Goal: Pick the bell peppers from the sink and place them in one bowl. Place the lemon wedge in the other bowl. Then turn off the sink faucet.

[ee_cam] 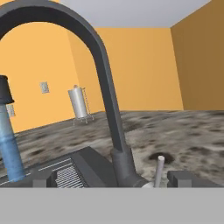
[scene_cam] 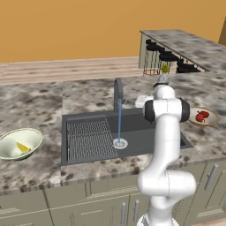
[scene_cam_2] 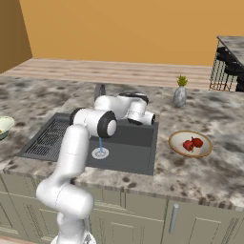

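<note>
- Orange walls and a speckled stone counter [scene_cam: 39, 103] framed the left base view. The arm [scene_cam: 165, 145] rose from the lower right, bent at a dark elbow level with the sink's [scene_cam: 145, 137] right end and reached back toward the faucet [scene_cam: 118, 95]; the hand was hidden behind the elbow. The faucet stood upright behind the basin, its arch curving toward the camera, and a thin blue stream [scene_cam: 119, 121] fell straight to the pale drain [scene_cam: 120, 143]. The wire rack's [scene_cam: 90, 139] ridges ran front to back in the left half. The lemon wedge [scene_cam: 23, 148] lay in the green bowl [scene_cam: 9, 145] at far left; two red peppers [scene_cam: 201, 116] sat in the tan bowl [scene_cam: 214, 118] on the right.
- Right base view, same counter from the other side: the arm rose from lower left, folded at the elbow, and its forearm lay nearly level across the sink's [scene_cam_2: 138, 147] back edge. The gripper [scene_cam_2: 153, 119] pointed sideways; whether it was spread could not be told here. The peppers [scene_cam_2: 192, 143] lay touching in the tan bowl [scene_cam_2: 178, 143], right of the sink. A small vase [scene_cam_2: 179, 95] stood behind.
- Hand view: both fingertips [ee_cam: 43, 178] stood far apart at the bottom edge, spread wide, pinching nothing. The faucet's [ee_cam: 109, 109] dark column rose between them and arched left, its spout end [ee_cam: 3, 89] pouring water [ee_cam: 11, 148]. The pale handle [ee_cam: 159, 169] stood nearly upright just right of the column's base, inside the right fingertip.
- No readable writing appeared.
</note>
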